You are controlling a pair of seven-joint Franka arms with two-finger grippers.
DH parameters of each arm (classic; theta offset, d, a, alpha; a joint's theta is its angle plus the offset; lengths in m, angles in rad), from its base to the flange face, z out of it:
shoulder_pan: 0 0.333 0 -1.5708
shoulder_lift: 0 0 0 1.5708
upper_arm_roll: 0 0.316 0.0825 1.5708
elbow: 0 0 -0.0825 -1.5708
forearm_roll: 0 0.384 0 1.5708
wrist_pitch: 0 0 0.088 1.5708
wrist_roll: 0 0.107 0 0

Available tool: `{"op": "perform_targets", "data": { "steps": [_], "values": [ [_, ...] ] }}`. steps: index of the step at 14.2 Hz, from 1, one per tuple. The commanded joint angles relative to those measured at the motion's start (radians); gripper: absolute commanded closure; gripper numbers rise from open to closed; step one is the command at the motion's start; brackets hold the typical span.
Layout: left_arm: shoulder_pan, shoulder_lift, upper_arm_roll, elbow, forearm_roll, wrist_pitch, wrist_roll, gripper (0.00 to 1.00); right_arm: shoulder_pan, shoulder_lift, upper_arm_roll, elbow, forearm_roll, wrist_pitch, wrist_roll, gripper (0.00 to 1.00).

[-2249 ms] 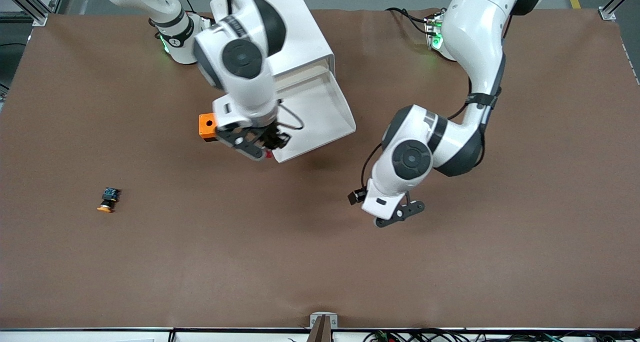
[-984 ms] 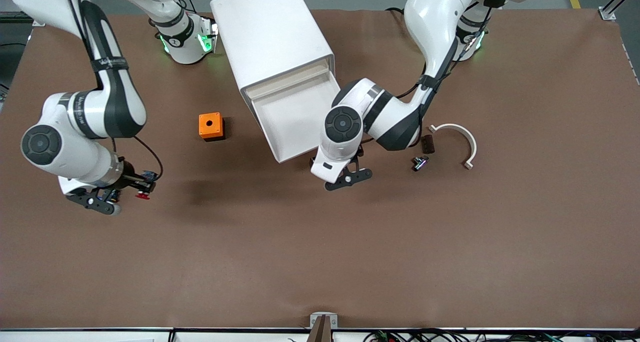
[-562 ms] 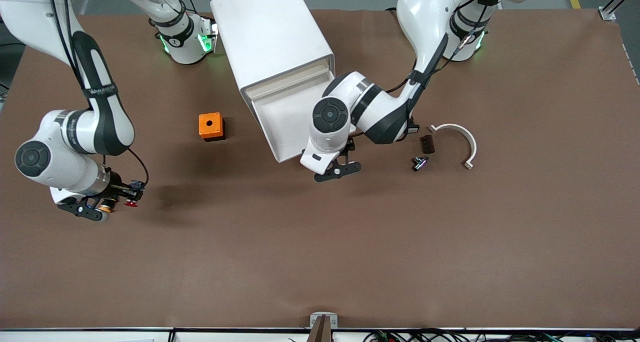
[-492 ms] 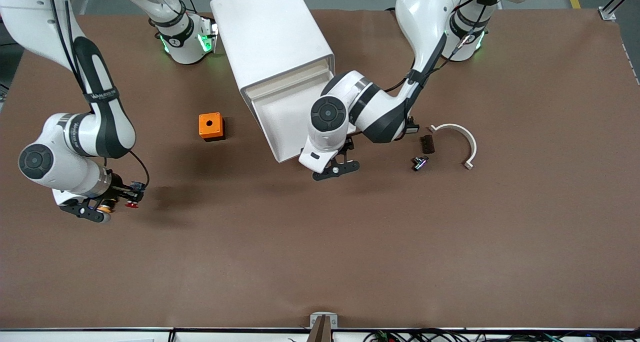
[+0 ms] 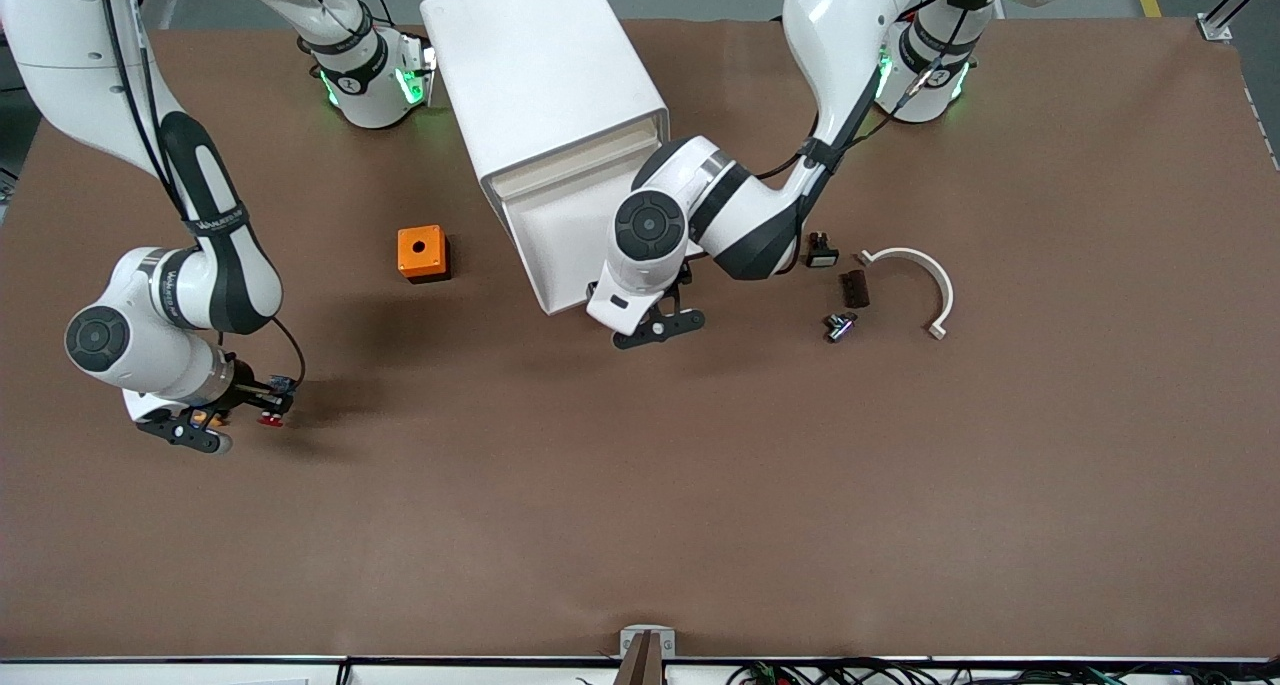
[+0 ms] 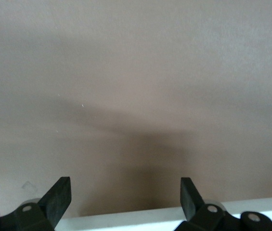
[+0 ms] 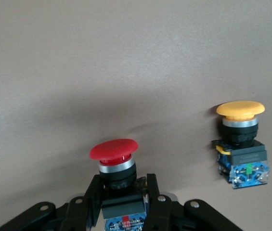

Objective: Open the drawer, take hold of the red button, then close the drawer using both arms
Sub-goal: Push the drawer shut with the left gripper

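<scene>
Button (image 7: 113, 161): round red cap, silver collar, black body, bluish rear end with a red mark. Clamped by the body in the right hand (image 5: 262, 405), fingers shut on it, cap pointing away from the wrist. Front view puts it lower left of frame, low over the brown counter (image 5: 640, 495), red cap showing at (image 5: 270, 421). Alike button with yellow-orange cap (image 7: 240, 137) sits just beside it on the counter, not touching.

Drawer (image 5: 570, 250) pulled out of the white cabinet (image 5: 540, 75), upper centre of frame, tray looks bare. Left hand (image 5: 655, 327) hangs at the drawer's front corner, fingers (image 6: 58, 197) spread wide, nothing between them; white drawer edge shows right at the tips in the left wrist view.

Orange box with a hole (image 5: 421, 252) centre-left of frame. Right of centre: white curved piece (image 5: 925, 275), a few small dark parts (image 5: 852, 287) beside it
</scene>
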Motion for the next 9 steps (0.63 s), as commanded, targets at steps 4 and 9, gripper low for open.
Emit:
{"op": "perform_targets", "data": {
  "steps": [4,9],
  "values": [
    [-0.030,-0.009,-0.005,-0.023,-0.085,0.012,-0.107,0.00,-0.055,0.016,0.019,0.012,-0.011,0.012,-0.055,1.00],
    [-0.051,-0.012,-0.005,-0.036,-0.158,0.005,-0.191,0.00,-0.080,0.033,0.019,0.012,-0.009,0.046,-0.110,1.00]
  ]
}}
